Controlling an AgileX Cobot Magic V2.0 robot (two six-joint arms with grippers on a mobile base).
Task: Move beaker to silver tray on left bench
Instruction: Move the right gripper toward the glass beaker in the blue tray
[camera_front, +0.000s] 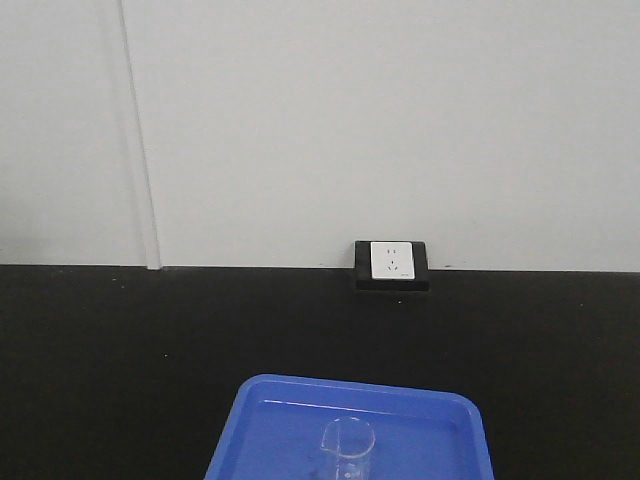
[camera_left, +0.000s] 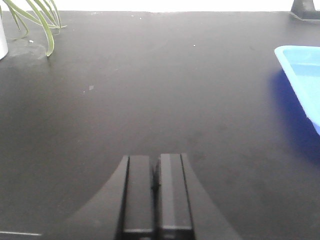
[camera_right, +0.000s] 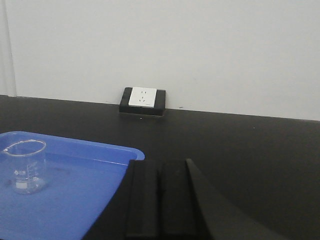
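A small clear glass beaker stands upright in a blue plastic tray on a black bench top. It also shows in the right wrist view, at the left of the tray. My right gripper is shut and empty, held high above the bench top, well right of the beaker. My left gripper is shut and empty over bare black bench, left of the blue tray. The silver tray is out of view.
A black-framed white power socket sits at the back of the bench against the white wall; it also shows in the right wrist view. Green plant leaves hang at the far left in the left wrist view.
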